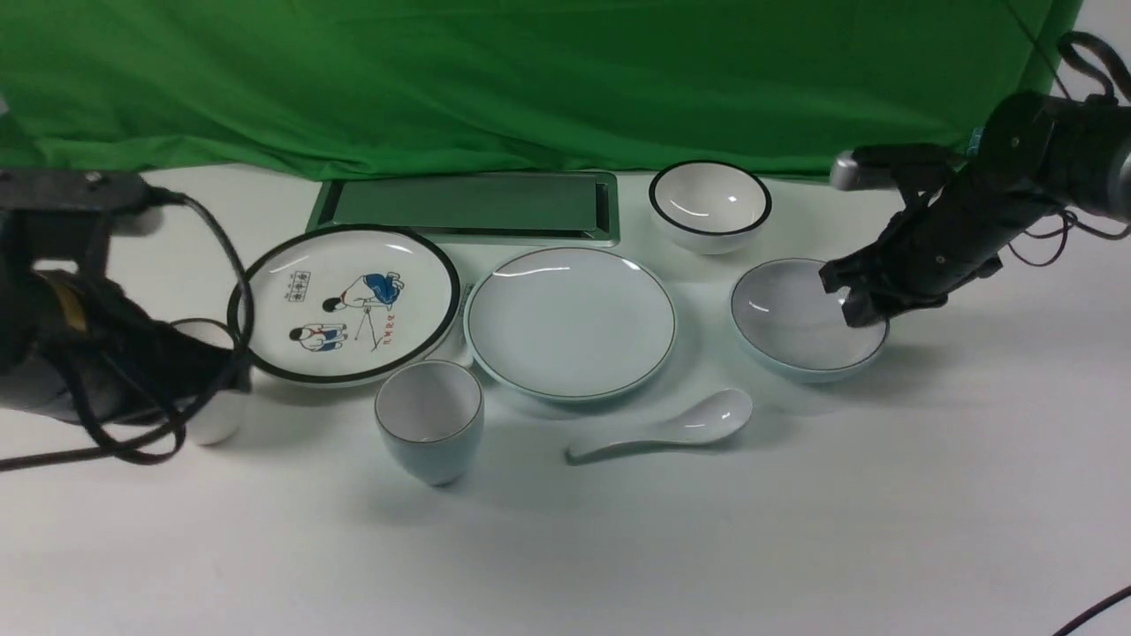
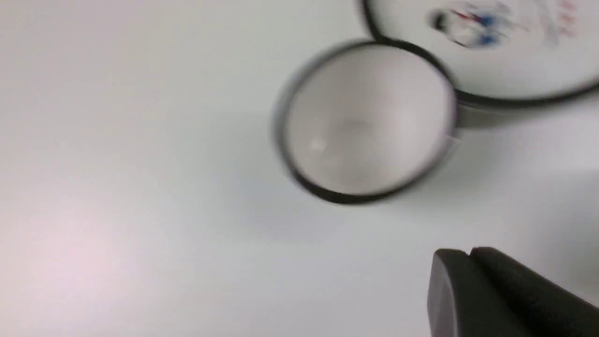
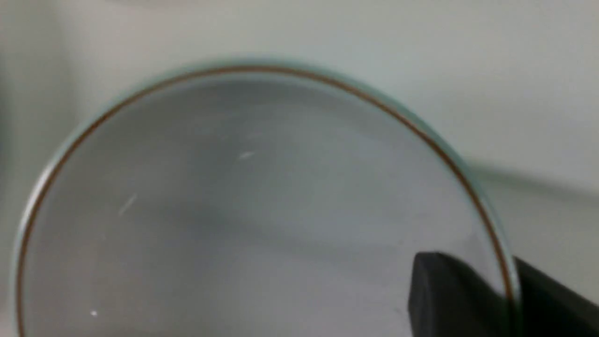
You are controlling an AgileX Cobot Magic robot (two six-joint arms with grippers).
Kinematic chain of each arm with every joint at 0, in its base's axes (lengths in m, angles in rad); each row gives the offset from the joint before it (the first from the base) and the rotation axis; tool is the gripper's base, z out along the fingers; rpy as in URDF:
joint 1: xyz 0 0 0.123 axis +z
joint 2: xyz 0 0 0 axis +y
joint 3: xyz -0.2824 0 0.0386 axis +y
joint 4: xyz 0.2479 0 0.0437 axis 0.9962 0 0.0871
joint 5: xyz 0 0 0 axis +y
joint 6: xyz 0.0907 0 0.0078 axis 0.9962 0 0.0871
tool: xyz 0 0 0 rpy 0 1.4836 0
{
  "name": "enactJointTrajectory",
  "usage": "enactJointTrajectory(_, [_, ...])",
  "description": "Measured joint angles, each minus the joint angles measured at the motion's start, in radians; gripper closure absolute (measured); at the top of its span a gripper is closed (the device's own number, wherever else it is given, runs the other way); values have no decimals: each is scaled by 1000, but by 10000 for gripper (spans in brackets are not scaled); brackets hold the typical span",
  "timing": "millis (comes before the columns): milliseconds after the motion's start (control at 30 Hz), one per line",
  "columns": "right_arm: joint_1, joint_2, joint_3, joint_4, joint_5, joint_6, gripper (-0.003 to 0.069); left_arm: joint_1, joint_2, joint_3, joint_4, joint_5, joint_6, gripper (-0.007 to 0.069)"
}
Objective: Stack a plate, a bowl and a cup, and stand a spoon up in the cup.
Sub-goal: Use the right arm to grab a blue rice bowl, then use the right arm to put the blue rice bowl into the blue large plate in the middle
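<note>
Front view: the left arm (image 1: 106, 353) looms nearest, a loop of dark cable (image 1: 250, 291) hanging off it, partly in front of the white black-rimmed cup (image 1: 214, 422). Beyond, the plate (image 1: 570, 322) lies upright in the middle with nothing on it. The cup (image 1: 433, 455) stands just beside it, toward the robot's left, and the spoon (image 1: 707, 420) lies on the table (image 1: 565, 565) on the near side of the plate. The bowl (image 1: 795, 322) is to the plate's right, its far-right rim pinched by the right gripper (image 1: 842, 296). Whether it is off the table I cannot tell. If it is carried low, its base could knock the plate's edge and shove it, or catch the scoop of the spoon. The small black-rimmed bowl (image 1: 709, 199) is near as well, and a wide swing could clip it.

Left wrist view: the left gripper's fingertips are pressed together with nothing between them. The black-rimmed cup and the cartoon plate (image 2: 505, 56) are close by; a careless sweep could tip that cup, or the wrong one could be picked.

Right wrist view: the rim passes between the right fingers, one inside the bowl, one outside. Held at one side only, the glazed wall could pivot or slip under its own weight, and the bowl would then land tilted or off-centre.
</note>
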Motion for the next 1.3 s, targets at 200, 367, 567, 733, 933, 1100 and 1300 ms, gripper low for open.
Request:
enactJointTrajectory(200, [51, -24, -101, 60, 92, -19, 582, 0, 0, 0, -329, -81, 240, 653])
enactJointTrajectory(367, [174, -24, -213, 91, 99, -64, 582, 0, 0, 0, -344, -159, 262, 653])
enactJointTrajectory(567, [310, 78, -304, 106, 15, -69, 582, 0, 1, 0, -344, -176, 317, 653])
enactJointTrajectory(733, [334, 175, -366, 76, 12, -40, 582, 0, 7, 0, -363, -180, 331, 652])
enactJointTrajectory(933, [326, 182, -381, 55, 9, 0, 545, -31, 74, 0, -498, -190, 409, 629])
enactJointTrajectory(1100, [324, 182, -384, 54, 28, 8, 407, -119, 159, -17, -490, -197, 435, 540])
enactJointTrajectory(1300, [305, 126, -438, 18, 190, 7, 272, -178, 261, -183, -222, -78, 266, 251])
